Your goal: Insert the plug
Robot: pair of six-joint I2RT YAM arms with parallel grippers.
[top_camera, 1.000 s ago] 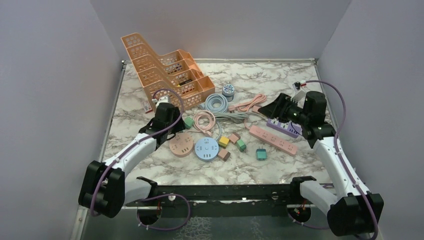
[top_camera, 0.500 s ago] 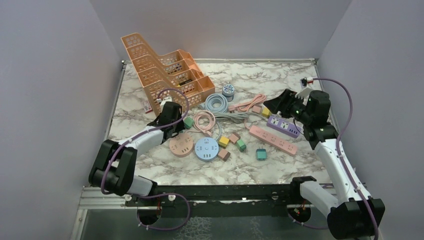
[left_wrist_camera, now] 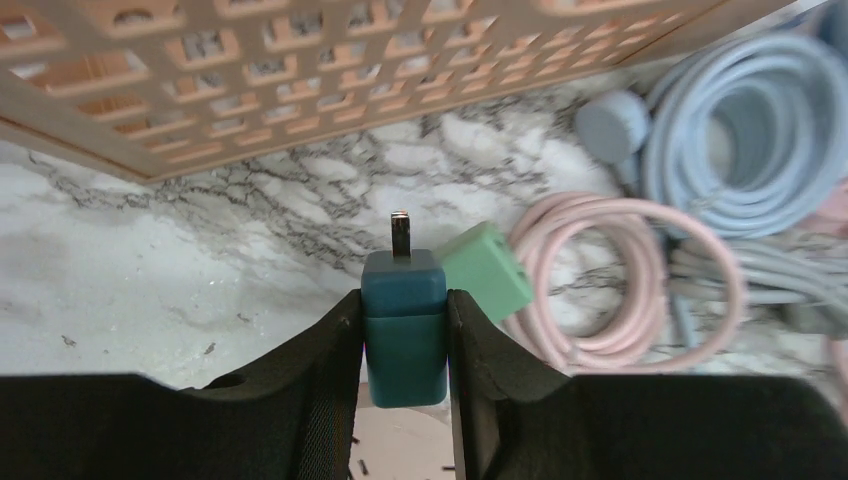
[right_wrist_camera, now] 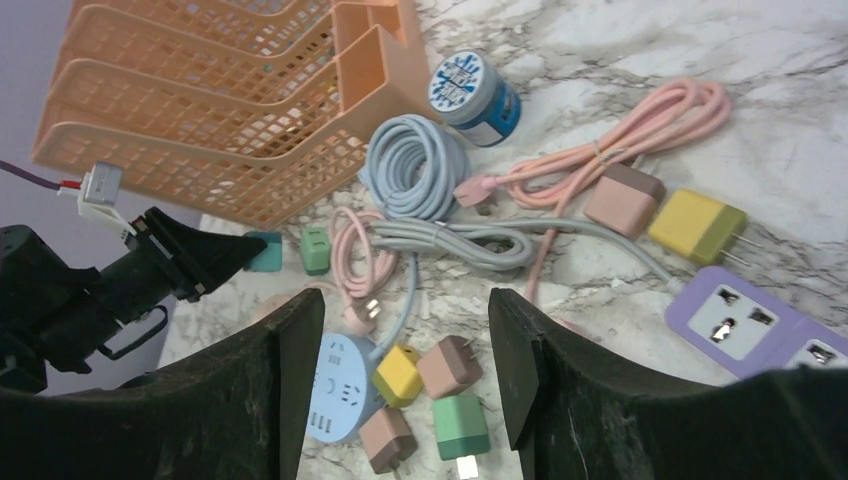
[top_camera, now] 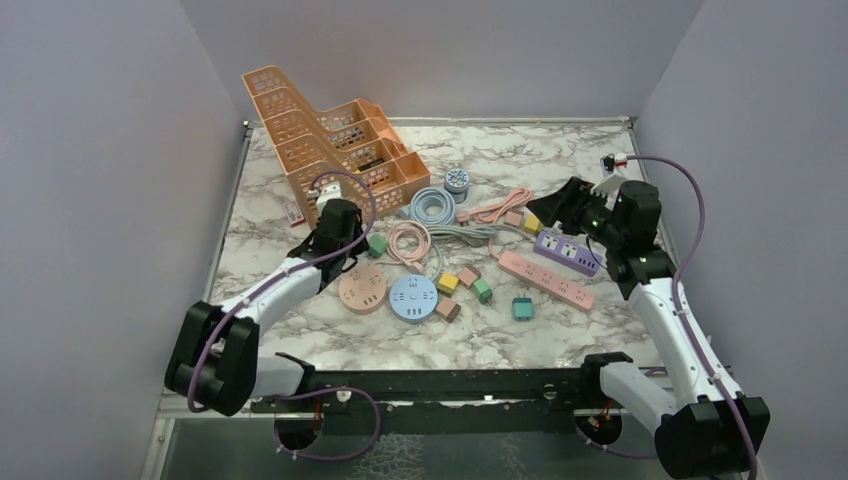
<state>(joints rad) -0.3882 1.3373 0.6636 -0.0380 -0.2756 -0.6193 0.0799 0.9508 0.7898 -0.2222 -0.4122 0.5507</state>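
My left gripper (top_camera: 338, 236) is shut on a dark teal plug (left_wrist_camera: 404, 322), its metal prong pointing forward over the marble. The gripper (left_wrist_camera: 404, 305) hangs just behind a pink round socket (top_camera: 363, 290), and the orange rack lies ahead of it. The held plug also shows in the right wrist view (right_wrist_camera: 265, 252). A blue round socket (top_camera: 413, 298), a pink power strip (top_camera: 546, 280) and a purple power strip (top_camera: 567, 251) lie on the table. My right gripper (top_camera: 566, 205) is open and empty, above and behind the purple strip (right_wrist_camera: 760, 325).
An orange mesh rack (top_camera: 330, 140) stands at the back left. A green plug (left_wrist_camera: 485, 270) lies just right of the held plug. A blue cable coil (top_camera: 432, 207), pink cable (top_camera: 408, 240), a small tin (top_camera: 457, 180) and several loose plugs (top_camera: 447, 284) crowd the middle.
My right gripper has shifted slightly, uncovering a little more of the purple strip. My left arm has shifted its elbow, while its gripper stays by the pink round socket with the plug.
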